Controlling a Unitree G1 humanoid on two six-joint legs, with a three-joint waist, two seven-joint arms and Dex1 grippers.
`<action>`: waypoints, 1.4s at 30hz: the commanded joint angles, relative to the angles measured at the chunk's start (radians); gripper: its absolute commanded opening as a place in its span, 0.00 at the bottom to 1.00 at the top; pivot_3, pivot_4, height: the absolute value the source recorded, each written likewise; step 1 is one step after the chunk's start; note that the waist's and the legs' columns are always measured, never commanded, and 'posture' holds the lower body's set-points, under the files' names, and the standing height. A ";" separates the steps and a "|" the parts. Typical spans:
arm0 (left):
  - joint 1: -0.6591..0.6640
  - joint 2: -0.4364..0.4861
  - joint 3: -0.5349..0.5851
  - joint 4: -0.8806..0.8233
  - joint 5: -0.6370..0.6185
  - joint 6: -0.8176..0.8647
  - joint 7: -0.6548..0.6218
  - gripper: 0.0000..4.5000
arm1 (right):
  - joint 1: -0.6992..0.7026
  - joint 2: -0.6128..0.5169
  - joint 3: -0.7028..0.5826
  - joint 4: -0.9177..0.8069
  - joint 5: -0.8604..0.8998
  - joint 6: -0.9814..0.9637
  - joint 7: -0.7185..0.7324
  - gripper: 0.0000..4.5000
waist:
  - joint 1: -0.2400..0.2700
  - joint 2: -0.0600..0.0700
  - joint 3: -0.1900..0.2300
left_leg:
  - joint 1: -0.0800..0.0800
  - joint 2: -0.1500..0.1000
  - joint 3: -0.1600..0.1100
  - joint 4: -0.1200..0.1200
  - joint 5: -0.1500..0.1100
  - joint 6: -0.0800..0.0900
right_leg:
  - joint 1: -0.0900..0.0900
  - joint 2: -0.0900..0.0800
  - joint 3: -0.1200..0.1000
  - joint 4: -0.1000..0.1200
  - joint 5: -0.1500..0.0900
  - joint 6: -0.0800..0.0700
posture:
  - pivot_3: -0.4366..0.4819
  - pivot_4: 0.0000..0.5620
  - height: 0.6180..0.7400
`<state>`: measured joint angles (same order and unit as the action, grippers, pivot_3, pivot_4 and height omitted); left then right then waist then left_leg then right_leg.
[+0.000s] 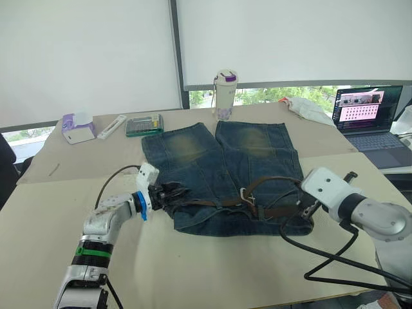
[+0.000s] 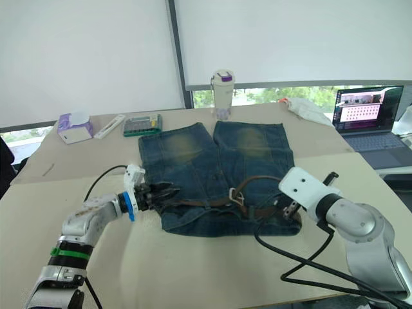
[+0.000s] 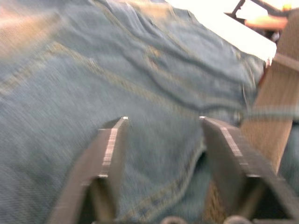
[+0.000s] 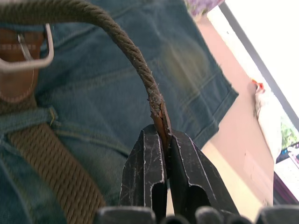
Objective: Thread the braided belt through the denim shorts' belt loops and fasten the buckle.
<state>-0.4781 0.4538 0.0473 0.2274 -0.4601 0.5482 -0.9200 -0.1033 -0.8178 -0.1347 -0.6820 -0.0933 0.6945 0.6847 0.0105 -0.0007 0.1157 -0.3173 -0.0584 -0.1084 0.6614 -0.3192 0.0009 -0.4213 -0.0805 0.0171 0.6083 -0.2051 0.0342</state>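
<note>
While no writing reads, right hand (image 4: 164, 140) pinches braided belt (image 4: 135, 58).

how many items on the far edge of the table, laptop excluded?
5: tissue box far left, white flat device beside it, green case, lidded cup beyond the denim shorts, white cloth near the laptop. More may be hidden.

Left gripper (image 3: 161, 128) fingers spread over denim shorts (image 3: 140, 79) — braided belt (image 3: 273, 116) beside

Soft daylight from the windows (image 1: 257, 96); left wrist view blurred, window glare washes out both wrist views
</note>
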 commanded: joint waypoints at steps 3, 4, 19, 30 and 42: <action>0.001 0.044 -0.085 0.034 0.148 -0.127 0.018 0.78 | 0.008 -0.012 -0.064 0.052 -0.003 -0.103 -0.029 0.00 | 0.002 0.000 0.000 | 0.000 0.000 0.000 0.000 0.001 -0.001 | 0.000 0.000 0.000 0.000 0.000 0.000 | 0.48 0.27 1.00; 0.012 0.053 -0.108 0.052 0.186 -0.175 0.016 0.78 | 0.019 -0.013 -0.080 0.061 -0.002 -0.116 -0.030 0.00 | 0.002 0.000 0.000 | 0.000 -0.001 0.001 0.000 0.001 -0.001 | 0.000 0.000 0.000 -0.002 0.000 0.000 | 0.48 0.27 1.00; 0.031 0.112 -0.185 0.329 0.415 -0.584 0.061 0.78 | 0.079 -0.025 -0.260 0.054 0.049 -0.174 -0.016 0.00 | 0.002 0.005 -0.004 | 0.003 0.000 0.001 -0.001 -0.003 0.006 | 0.002 -0.001 0.002 -0.004 0.000 0.000 | 0.48 0.27 1.00; -0.047 0.063 -0.158 -0.119 0.171 -0.330 -0.095 1.00 | -0.127 -0.103 0.096 0.061 0.025 -0.151 0.071 0.00 | 0.001 0.002 -0.002 | -0.002 -0.001 0.001 0.001 -0.001 0.001 | -0.001 0.000 0.000 0.000 0.000 0.000 | 0.48 0.27 1.00; -0.229 -0.037 -0.330 -0.326 0.279 -0.226 -0.022 1.00 | -0.420 -0.049 0.379 0.133 -0.011 -0.097 0.173 0.00 | -0.010 0.000 -0.001 | -0.001 0.000 0.002 -0.001 -0.001 0.001 | 0.000 0.003 0.001 -0.006 0.000 0.000 | 0.48 0.27 1.00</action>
<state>-0.6870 0.4198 -0.2824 -0.0708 -0.1927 0.3304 -0.9514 -0.4961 -0.8723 0.2420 -0.5337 -0.0970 0.5830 0.8514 0.0005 -0.0008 0.1152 -0.3186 -0.0573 -0.1065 0.6608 -0.3199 0.0020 -0.4222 -0.0778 0.0180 0.6026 -0.2048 0.0336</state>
